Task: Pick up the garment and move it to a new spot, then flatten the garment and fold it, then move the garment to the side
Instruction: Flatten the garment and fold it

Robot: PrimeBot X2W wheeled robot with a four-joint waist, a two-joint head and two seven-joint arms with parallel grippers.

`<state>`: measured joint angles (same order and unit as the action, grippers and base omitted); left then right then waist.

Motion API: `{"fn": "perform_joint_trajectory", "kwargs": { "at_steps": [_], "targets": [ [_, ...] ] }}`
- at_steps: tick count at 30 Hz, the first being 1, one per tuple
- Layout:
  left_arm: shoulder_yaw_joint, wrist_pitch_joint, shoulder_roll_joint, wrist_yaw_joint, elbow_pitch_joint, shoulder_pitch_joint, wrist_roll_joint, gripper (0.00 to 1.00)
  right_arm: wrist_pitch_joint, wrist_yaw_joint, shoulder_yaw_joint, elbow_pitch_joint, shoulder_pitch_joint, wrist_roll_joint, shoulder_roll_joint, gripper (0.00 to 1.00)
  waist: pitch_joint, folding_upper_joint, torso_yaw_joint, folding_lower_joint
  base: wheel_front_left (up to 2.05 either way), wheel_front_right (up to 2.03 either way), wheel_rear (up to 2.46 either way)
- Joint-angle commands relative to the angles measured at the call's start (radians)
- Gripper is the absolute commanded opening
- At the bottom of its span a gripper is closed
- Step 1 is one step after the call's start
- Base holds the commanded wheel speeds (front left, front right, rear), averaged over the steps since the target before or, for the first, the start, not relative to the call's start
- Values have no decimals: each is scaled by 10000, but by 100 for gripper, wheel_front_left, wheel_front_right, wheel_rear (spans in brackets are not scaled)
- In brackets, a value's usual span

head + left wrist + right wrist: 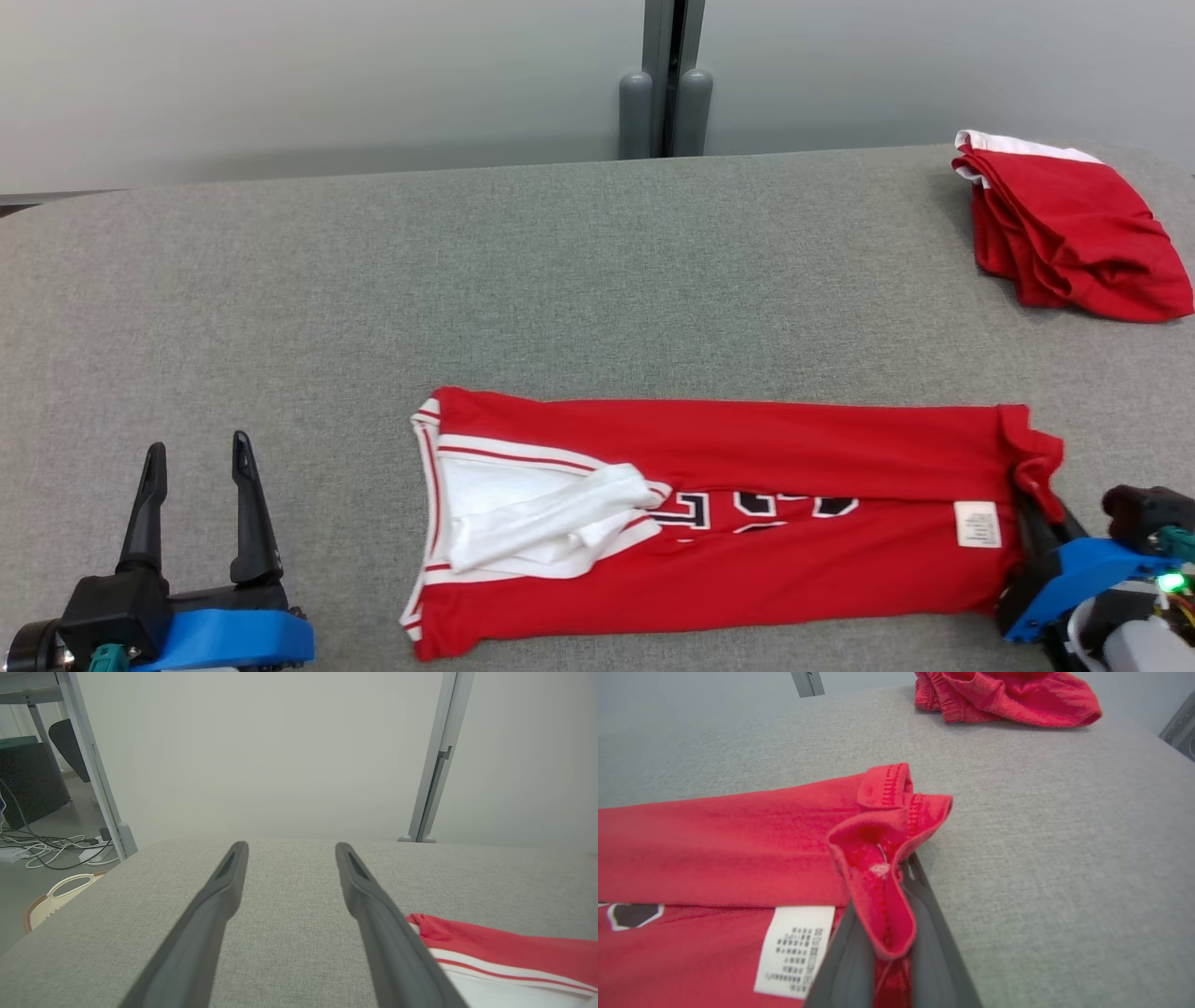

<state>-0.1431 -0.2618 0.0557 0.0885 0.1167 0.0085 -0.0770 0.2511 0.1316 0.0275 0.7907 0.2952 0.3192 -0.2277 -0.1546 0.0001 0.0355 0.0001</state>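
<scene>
The garment is a red jersey with white trim and black lettering, folded into a long strip across the near part of the grey table. Its white-trimmed neck end points left, and a white care label sits near its right end. My right gripper is shut on the garment's right hem, which bunches up between the two dark fingers. My left gripper stands open to the left of the garment, apart from it, with nothing between its fingers.
A second red garment lies folded at the table's far right corner. A grey post stands behind the table's far edge. Off the table's left edge are cables on the floor and a cream basket.
</scene>
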Motion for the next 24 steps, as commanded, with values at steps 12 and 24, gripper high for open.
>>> {"fn": "perform_joint_trajectory", "kwargs": {
  "at_steps": [12,24],
  "targets": [
    [-36,-43,-37,-72,-62,160,163,100,-22,-11,-951,-498,-184,-60,-1317,0,183,-1,161,-1,0,0,0],
    [-106,-43,-46,-26,10,216,118,100,-435,-8,-2,-2887,-761,-51,-157,0,229,-1,251,-1,0,0,0]
  ]
}}
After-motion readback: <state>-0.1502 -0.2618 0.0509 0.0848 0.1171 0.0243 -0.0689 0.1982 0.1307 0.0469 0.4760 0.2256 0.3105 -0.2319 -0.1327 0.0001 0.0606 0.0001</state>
